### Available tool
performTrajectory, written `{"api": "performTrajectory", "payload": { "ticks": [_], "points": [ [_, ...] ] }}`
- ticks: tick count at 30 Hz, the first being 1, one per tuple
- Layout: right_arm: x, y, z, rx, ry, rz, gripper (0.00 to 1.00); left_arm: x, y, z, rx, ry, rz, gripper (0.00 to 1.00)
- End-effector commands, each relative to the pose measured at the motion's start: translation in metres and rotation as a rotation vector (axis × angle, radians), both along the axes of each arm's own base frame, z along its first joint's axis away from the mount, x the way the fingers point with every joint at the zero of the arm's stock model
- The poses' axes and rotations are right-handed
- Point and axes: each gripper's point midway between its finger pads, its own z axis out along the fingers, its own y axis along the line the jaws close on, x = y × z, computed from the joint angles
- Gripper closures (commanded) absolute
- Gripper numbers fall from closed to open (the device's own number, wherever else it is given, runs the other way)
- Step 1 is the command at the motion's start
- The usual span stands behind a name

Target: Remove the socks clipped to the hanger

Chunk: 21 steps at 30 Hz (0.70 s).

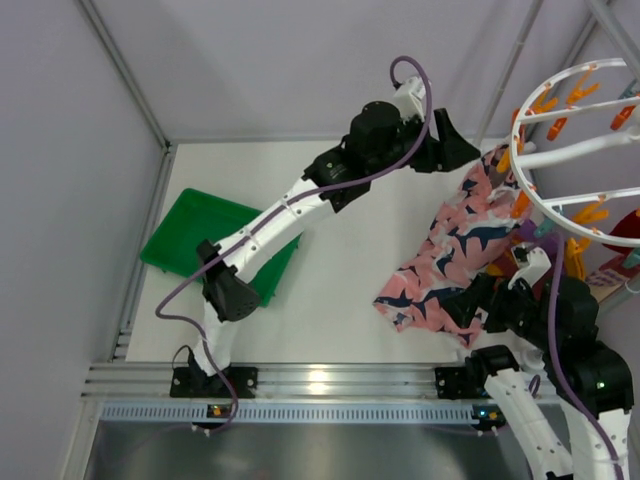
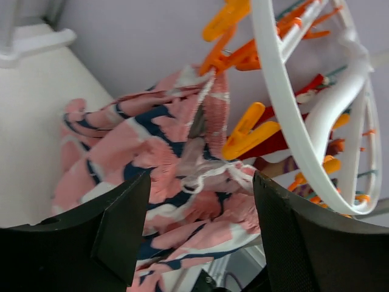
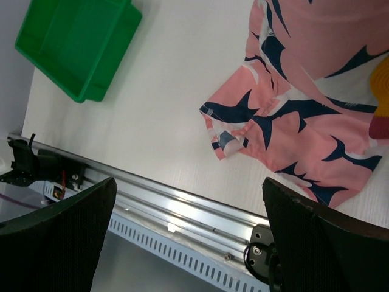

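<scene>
The round white hanger (image 1: 575, 140) with orange pegs hangs at the far right, and its rings also show in the left wrist view (image 2: 285, 91). A red sock (image 2: 276, 143) and a maroon sock with purple and orange patches (image 2: 289, 165) hang behind the ring; a red patch (image 1: 627, 228) shows under the hanger from above. A large pink cloth with navy and white print (image 1: 455, 240) is clipped to an orange peg (image 2: 216, 58) and trails onto the table. My left gripper (image 1: 462, 148) is open and empty, facing the cloth (image 2: 197, 228). My right gripper (image 1: 472, 300) is open and empty above the cloth's near edge (image 3: 191, 237).
A green tray (image 1: 215, 235) sits at the table's left and shows in the right wrist view (image 3: 76, 42). Grey frame poles (image 1: 520, 60) stand at the back and right. A metal rail (image 1: 330, 380) runs along the near table edge.
</scene>
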Motion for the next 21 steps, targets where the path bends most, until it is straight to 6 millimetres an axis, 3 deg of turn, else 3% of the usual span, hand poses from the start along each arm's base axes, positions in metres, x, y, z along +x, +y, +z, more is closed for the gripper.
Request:
{"api": "performTrajectory", "payload": {
  "ticks": [1,4,5,6,8,11,15,21],
  "points": [
    [-0.013,-0.011,0.002,-0.024,-0.001,-0.04,0.01,-0.04,-0.032,0.035,-0.177,0.074,-0.247,0.29],
    [-0.018,-0.014,0.002,-0.026,-0.008,-0.056,0.01,-0.048,-0.034,0.041,-0.231,0.119,-0.283,0.32],
    [-0.019,-0.015,0.002,-0.032,-0.005,-0.062,0.0,-0.048,-0.036,0.033,-0.234,0.147,-0.286,0.32],
    [-0.02,-0.017,0.002,-0.036,-0.006,-0.066,0.01,-0.054,-0.03,0.051,-0.28,0.115,-0.296,0.34],
    [-0.021,-0.018,0.002,-0.041,-0.011,-0.07,0.01,-0.063,-0.025,0.064,-0.338,0.101,-0.302,0.36],
    [-0.02,-0.018,0.002,-0.043,-0.009,-0.069,0.0,-0.069,-0.023,0.07,-0.362,0.119,-0.304,0.38],
    [-0.021,-0.018,0.003,-0.04,-0.014,-0.067,0.0,-0.093,-0.03,0.085,-0.403,0.142,-0.367,0.42],
    [-0.026,-0.018,0.006,-0.029,-0.018,-0.073,0.01,-0.107,-0.043,0.097,-0.446,0.162,-0.395,0.41]
  ]
}}
